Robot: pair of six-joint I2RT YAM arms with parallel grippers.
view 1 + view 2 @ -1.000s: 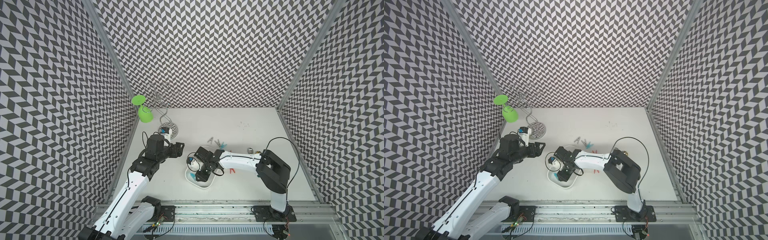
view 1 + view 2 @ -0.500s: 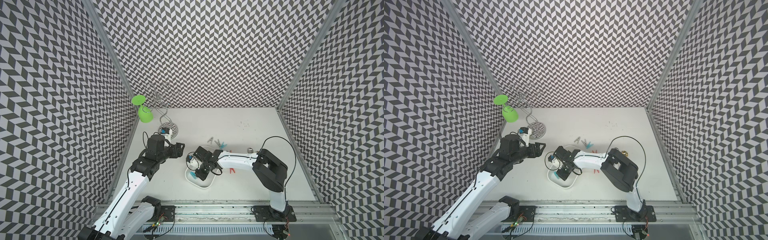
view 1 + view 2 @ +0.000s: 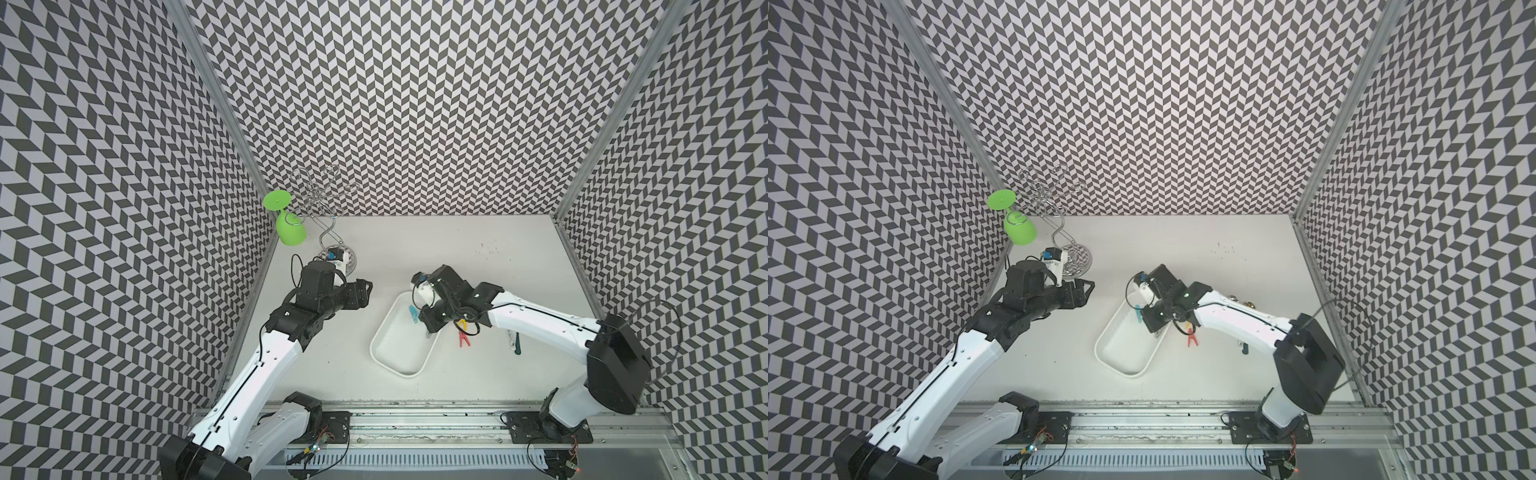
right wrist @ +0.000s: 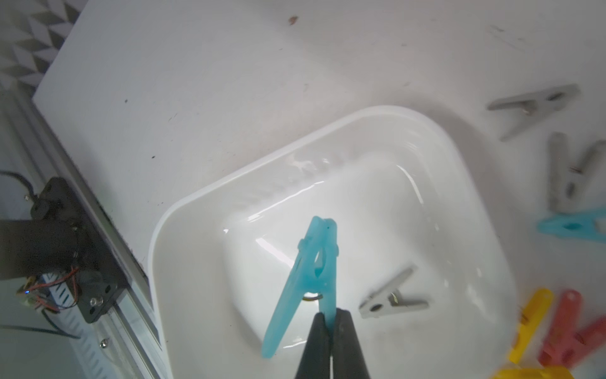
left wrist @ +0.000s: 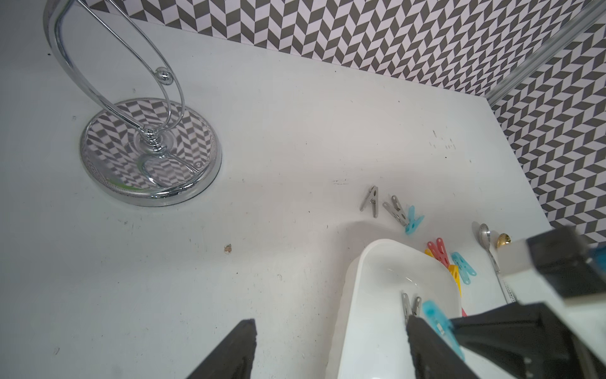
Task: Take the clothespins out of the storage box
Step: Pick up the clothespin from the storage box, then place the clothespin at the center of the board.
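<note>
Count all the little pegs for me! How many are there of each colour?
Grey pegs: 3
Blue pegs: 3, one pinched by the right gripper
Red pegs: 2
Yellow pegs: 2
Total: 10

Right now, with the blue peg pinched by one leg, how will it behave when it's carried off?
Likely stiff: the blue peg holds its A-shape in the right tool. Probably light, being thin translucent plastic. Pinched only near one leg's end, it may swivel or slip, and the glossy box would let it slide.
</note>
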